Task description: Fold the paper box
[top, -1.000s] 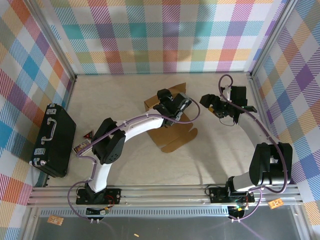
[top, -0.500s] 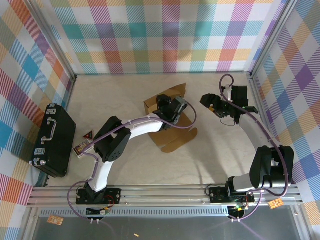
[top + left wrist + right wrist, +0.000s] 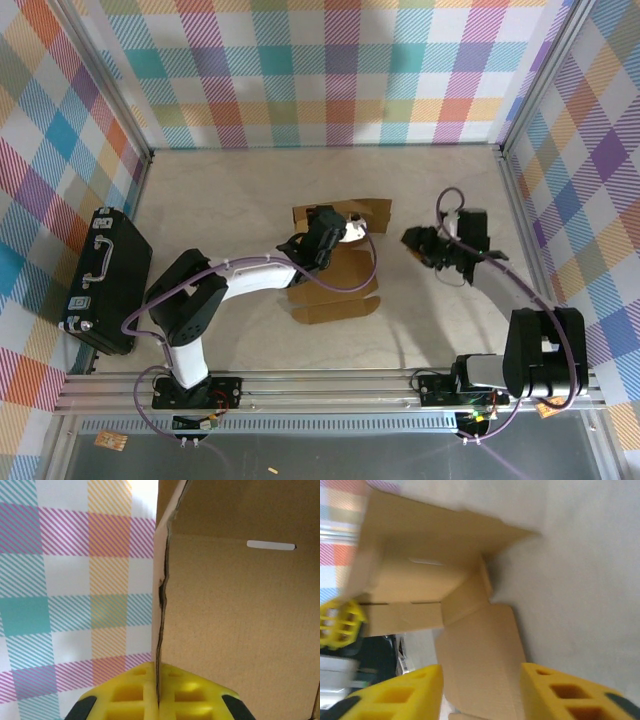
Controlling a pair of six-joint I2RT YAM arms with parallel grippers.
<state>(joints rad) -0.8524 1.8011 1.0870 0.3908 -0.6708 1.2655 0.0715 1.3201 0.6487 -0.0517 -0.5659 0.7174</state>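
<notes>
Paper box (image 3: 338, 288) mid-table, partly raised, pinched by the left gripper (image 3: 322, 235).
Left jaws are clamped tight on the edge of an upright panel, at about the box's 11 o'clock; flat flaps lie toward 6. Right gripper (image 3: 418, 243) sits clear of the box at its 3 o'clock, fingers partly apart, gripping nothing.

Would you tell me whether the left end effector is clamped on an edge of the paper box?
Yes, the left end effector is shut on a thin upright edge of the paper box.
</notes>
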